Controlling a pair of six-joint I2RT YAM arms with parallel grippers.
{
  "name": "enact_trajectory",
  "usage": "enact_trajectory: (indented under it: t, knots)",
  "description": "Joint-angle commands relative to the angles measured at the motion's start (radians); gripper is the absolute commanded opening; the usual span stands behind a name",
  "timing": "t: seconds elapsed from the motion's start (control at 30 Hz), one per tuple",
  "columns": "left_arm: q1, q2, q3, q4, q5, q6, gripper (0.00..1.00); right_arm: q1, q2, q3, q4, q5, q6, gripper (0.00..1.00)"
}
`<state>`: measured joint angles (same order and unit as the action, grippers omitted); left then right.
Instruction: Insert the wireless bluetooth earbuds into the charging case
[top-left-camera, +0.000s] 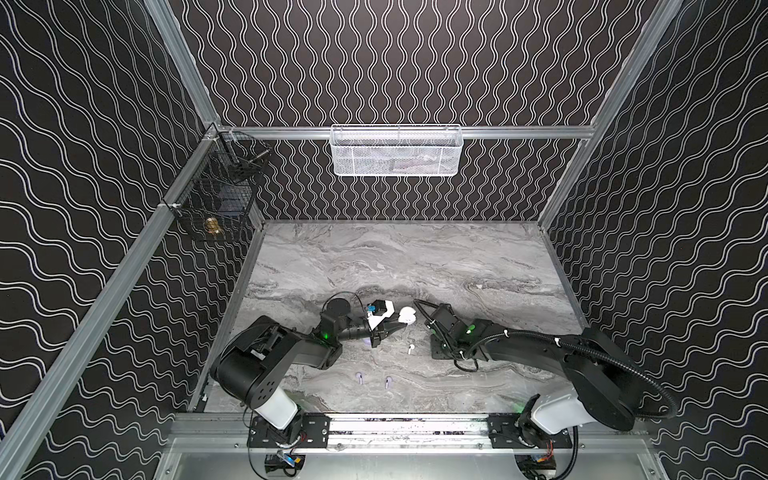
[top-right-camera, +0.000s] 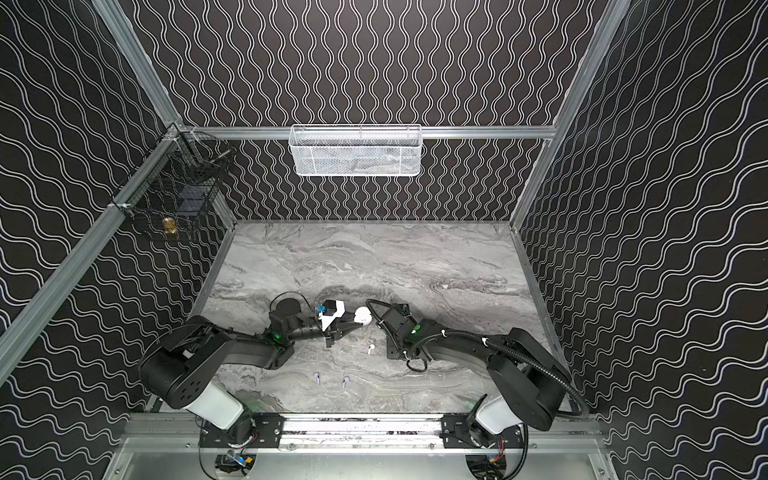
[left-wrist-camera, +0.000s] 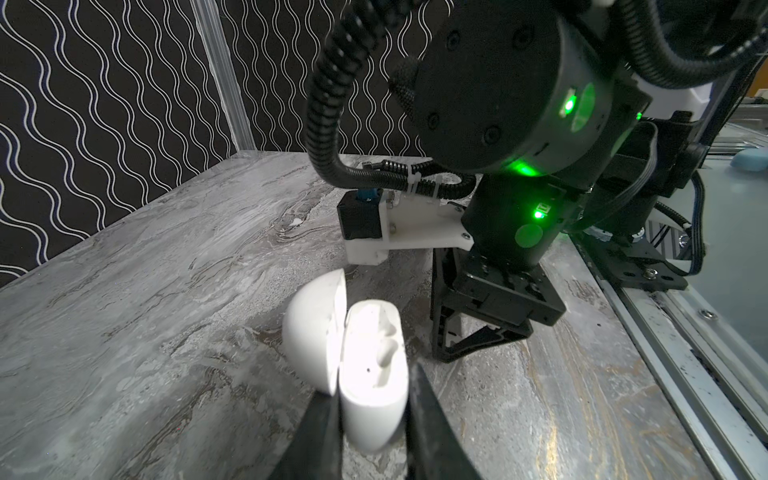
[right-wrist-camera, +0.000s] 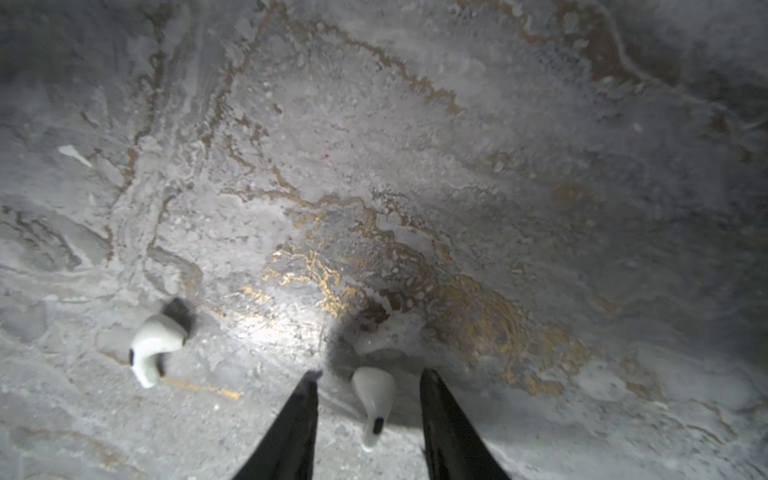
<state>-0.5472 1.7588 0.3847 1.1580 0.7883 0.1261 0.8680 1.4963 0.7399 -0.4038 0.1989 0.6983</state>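
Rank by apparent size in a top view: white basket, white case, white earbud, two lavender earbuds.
1. White basket
2. White case
3. White earbud, left lavender earbud, right lavender earbud: all tiny, look alike; not ranked.

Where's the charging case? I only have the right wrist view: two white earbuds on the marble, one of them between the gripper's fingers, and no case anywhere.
Observer: The left gripper is shut on the white charging case, whose lid is swung open.
Operator: Are the sockets free?
Observer: Yes, both sockets look empty in the left wrist view.
Operator: Any more earbuds out there?
Observer: Two lavender earbuds lie apart on the table, closer to the robot than the case.
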Motion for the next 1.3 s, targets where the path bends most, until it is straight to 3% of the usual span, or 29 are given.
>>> enact_trajectory:
  t: [0.0, 1.27]
  knots:
    - [0.003, 0.003, 0.002, 0.034, -0.010, -0.015, 0.14, 0.000, 0.004, -0.001, 0.022, 0.004, 0.010, 0.42]
    - [0.003, 0.004, 0.003, 0.034, -0.014, -0.017, 0.14, 0.005, 0.009, -0.002, 0.002, 0.019, 0.013, 0.29]
